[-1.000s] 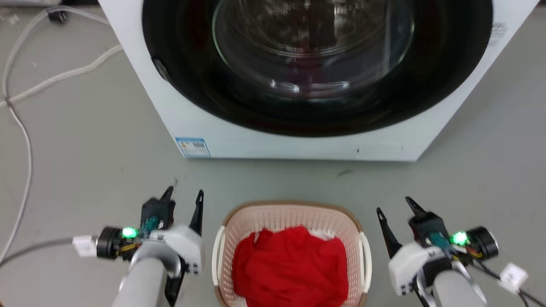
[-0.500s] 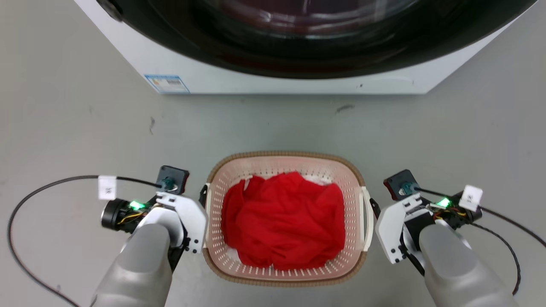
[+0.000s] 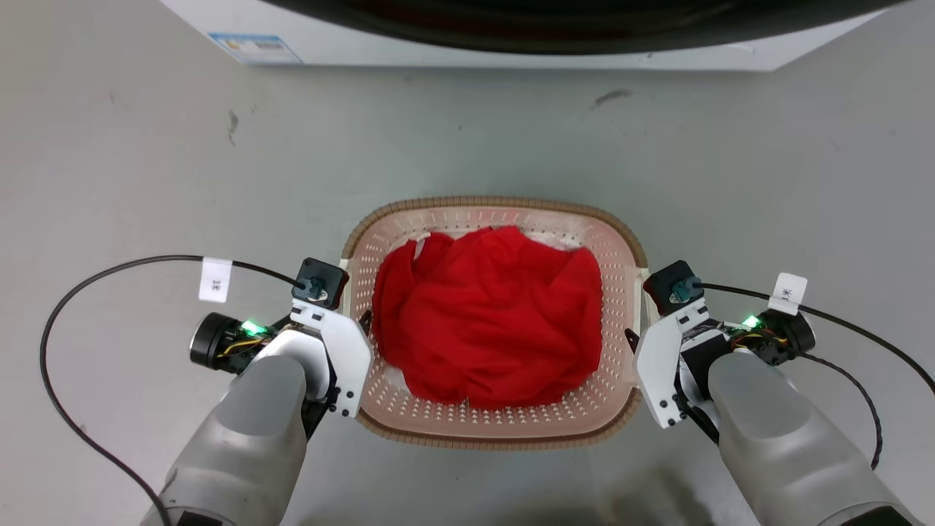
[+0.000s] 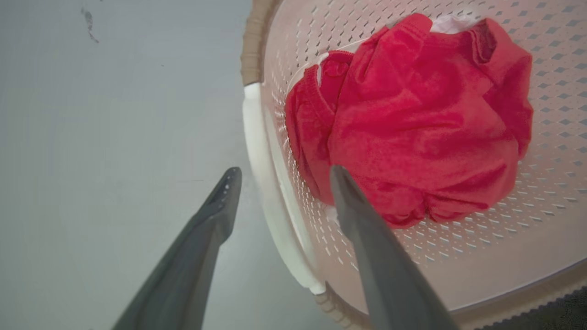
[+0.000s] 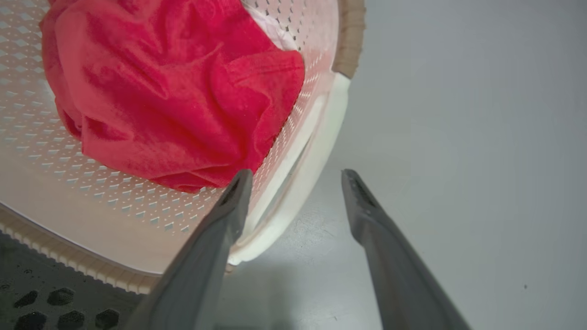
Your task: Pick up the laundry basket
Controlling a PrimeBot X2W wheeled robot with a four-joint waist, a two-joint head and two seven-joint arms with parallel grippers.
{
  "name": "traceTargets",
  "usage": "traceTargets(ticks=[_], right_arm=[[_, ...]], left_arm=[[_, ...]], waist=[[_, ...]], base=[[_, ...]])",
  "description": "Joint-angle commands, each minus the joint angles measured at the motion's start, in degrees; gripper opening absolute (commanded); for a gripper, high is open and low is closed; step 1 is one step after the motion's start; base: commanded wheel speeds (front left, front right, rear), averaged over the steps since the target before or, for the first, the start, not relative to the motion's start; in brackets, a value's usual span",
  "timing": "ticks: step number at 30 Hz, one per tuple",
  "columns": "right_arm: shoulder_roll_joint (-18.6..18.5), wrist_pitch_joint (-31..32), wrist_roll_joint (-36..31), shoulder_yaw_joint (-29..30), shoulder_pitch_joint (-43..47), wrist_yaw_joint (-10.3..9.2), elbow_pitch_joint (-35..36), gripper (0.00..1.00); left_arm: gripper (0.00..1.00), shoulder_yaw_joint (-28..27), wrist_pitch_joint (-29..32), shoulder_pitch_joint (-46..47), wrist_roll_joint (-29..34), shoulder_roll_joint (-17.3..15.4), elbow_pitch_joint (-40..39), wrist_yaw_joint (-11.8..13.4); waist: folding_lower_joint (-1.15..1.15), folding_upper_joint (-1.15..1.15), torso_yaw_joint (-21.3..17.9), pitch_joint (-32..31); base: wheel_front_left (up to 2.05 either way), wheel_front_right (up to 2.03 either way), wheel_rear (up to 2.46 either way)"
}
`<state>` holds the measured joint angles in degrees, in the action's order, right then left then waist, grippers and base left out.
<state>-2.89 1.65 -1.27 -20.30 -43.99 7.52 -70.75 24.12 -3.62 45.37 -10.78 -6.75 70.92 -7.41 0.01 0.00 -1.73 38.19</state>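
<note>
Bracketing the laundry basket (image 3: 497,201) with the left gripper (image 4: 284,172) and the right gripper (image 5: 297,174), both spread and unclenched, each straddling a white handle (image 4: 257,137), presumably for a level two-sided pinch. Rests on the floor (image 3: 146,183) between the two grippers. Leaves bare floor outboard of each outer finger (image 4: 202,238); crowds red cloth (image 3: 489,314) just beside each inner finger (image 4: 367,238).

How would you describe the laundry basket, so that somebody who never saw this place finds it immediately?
Find the white washing machine; on the grey floor before it stands one rounded cream-pink basket. Its perforated walls, brown woven-look rim, white side handles and the red cloth inside set it apart.
</note>
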Motion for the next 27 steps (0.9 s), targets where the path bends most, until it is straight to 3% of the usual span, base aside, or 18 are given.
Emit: traceTargets(ticks=[1,17,18,19,20,27], right_arm=[[0.03,0.76,1.14,-0.82,-1.31,-0.06,-0.3,1.0],[0.03,2.64,6.23,-5.58,-3.46,-0.06,-1.3,1.0],[0.03,2.84,6.33,-5.74,-3.49,-0.06,-1.4,0.93],[0.04,2.57,6.44,-5.89,-3.49,-0.06,-1.48,0.38],[0.04,2.38,6.53,-6.0,-3.62,-0.06,-1.54,0.0],[0.0,1.89,7.45,-7.41,-3.07,-0.06,-1.9,0.0]], left_arm=[[1.0,0.79,0.29,1.32,-0.73,-0.37,0.29,-0.04],[1.0,7.04,1.83,2.58,-7.39,-0.61,1.1,-0.05],[1.0,7.62,2.36,2.53,-7.77,-0.57,1.16,-0.05],[0.61,8.1,2.52,2.81,-8.04,-0.81,1.2,-0.05],[0.0,8.41,2.68,3.07,-8.31,-1.0,1.24,-0.05],[0.0,11.26,3.84,2.16,-11.02,-0.27,1.16,-0.07]], waist=[[-0.01,0.0,0.07,1.83],[-0.01,0.0,-0.77,7.61],[-0.01,0.0,-0.8,7.74],[-0.01,0.0,-0.78,7.88],[-0.01,0.0,-0.75,8.01],[-0.01,0.0,-0.01,6.76]], base=[[0.0,0.0,0.0],[0.0,0.0,0.0],[0.0,0.0,0.0],[0.0,0.0,0.0],[0.0,0.0,0.0],[0.0,0.0,0.0]])
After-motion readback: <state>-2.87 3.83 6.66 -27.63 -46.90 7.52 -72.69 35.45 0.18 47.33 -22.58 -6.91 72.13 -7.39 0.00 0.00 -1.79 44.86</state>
